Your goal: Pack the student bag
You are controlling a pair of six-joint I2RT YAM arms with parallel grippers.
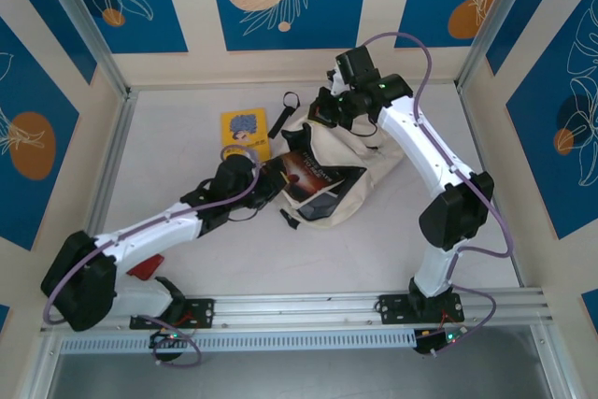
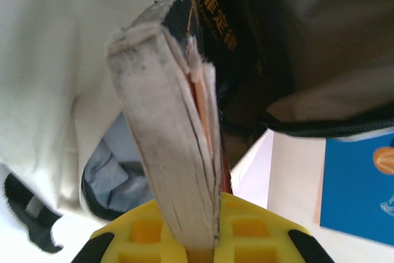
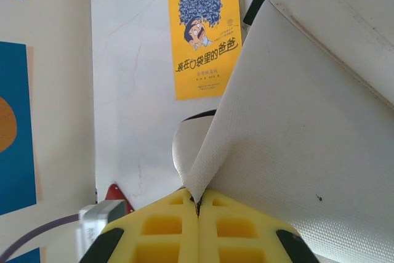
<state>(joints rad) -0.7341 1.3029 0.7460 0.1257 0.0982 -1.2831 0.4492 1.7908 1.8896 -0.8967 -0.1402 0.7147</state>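
Note:
The student bag (image 1: 374, 158) lies in the middle of the table, a cream fabric backpack with black zipper trim (image 2: 332, 129). Its mouth faces the left arm. My left gripper (image 1: 264, 178) is shut on the lower end of a dark-covered book (image 1: 313, 179) whose far end sits in the bag's opening. In the left wrist view the book's worn page edges (image 2: 163, 121) rise from between the yellow fingers (image 2: 138, 232) toward the dark inside of the bag (image 2: 258, 60). My right gripper (image 3: 198, 200) is shut on a fold of the bag's cream fabric (image 3: 295, 127) at its far left edge (image 1: 322, 117).
A small yellow book (image 1: 245, 130) (image 3: 206, 29) lies flat on the table just left of the bag. A black strap loop (image 1: 288, 100) lies behind it. A red object (image 1: 145, 268) sits by the left arm's base. Walls close the table at the back and both sides.

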